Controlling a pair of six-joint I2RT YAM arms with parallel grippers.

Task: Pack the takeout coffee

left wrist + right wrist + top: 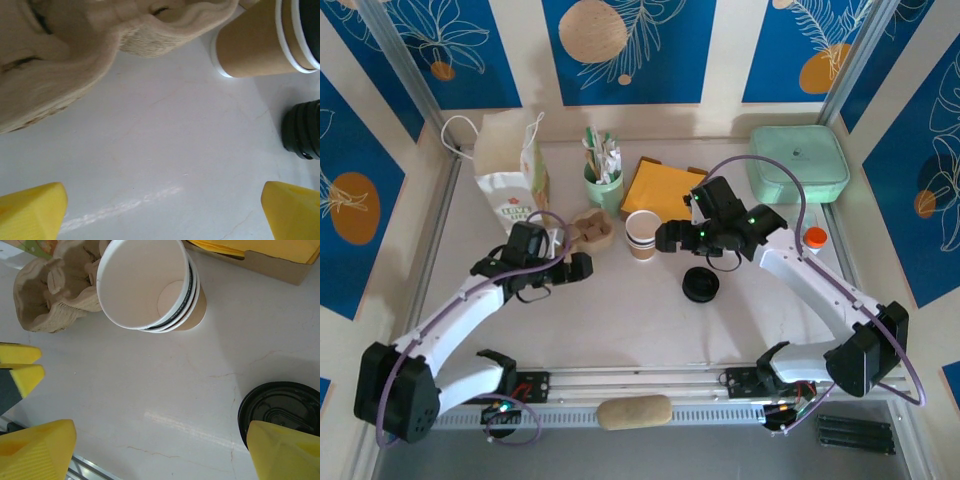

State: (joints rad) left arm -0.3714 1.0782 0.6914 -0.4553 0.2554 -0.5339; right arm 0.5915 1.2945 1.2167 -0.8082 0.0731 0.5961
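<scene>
**A:** From overhead, where is the cup?

**B:** The cup (pixel 642 235) stands upright with no top on, just ahead of the right gripper (pixel 667 237). That gripper's jaws are spread wide and hold nothing. The lid (pixel 701 285) lies flat on the table (pixel 620 320), off to that gripper's side, toward the arm bases. The left gripper (pixel 578 268) is just as wide and empty, with the carrier (pixel 592 231) ahead and slightly to its right.

**A:** And the left wrist view?

**B:** The yellow fingers (pixel 30 212) sit far apart over bare table. The carrier (pixel 75 50) is ahead on the left and the cup (pixel 255 45) ahead on the right. The lid (pixel 302 130) is nearer, at the far right.

**A:** The right wrist view?

**B:** The fingers (pixel 285 452) are again wide apart. The cup (pixel 145 285) is straight ahead, its white inside showing, just beside the carrier (pixel 55 295). The lid (pixel 280 407) lies by the right-hand finger, which hides part of it.
</scene>
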